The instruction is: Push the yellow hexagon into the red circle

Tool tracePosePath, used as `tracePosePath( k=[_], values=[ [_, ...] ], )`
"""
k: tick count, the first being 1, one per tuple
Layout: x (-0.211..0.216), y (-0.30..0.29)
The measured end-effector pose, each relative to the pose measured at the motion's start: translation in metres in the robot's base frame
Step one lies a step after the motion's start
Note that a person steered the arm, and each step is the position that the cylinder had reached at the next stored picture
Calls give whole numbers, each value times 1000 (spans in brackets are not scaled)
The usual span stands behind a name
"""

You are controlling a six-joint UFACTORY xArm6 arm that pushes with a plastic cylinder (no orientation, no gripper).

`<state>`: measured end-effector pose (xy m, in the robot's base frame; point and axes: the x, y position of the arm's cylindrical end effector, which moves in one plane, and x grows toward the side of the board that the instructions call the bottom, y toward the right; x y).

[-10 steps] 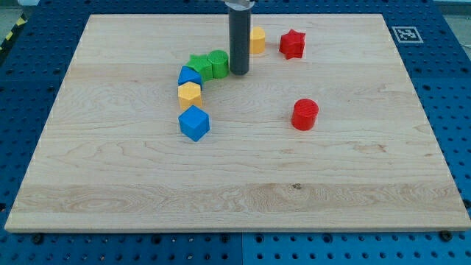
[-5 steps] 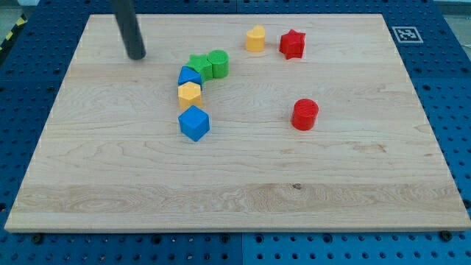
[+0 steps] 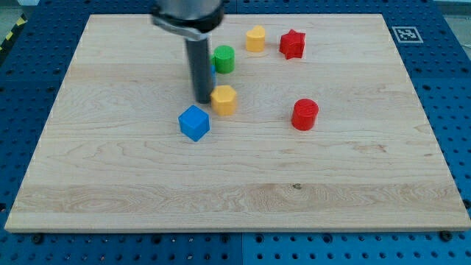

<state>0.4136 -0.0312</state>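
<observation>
The rod carries no jaws; its tip (image 3: 203,100) is pressing the view's left side of the yellow hexagon (image 3: 224,99). The red circle (image 3: 305,114) is sitting well apart to the view's right and slightly lower on the bench (image 3: 353,184), roughly along the push line.

Eight blocks on the wooden board (image 3: 96,177): two yellow (image 3: 224,99) (image 3: 255,38), two red (image 3: 305,114) (image 3: 292,43), two blue (image 3: 194,122) (image 3: 212,68), two green (image 3: 224,59)
</observation>
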Motion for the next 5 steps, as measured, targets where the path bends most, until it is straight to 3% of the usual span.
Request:
tracePosePath(
  k=[5],
  values=[
    [49,87]
  ],
)
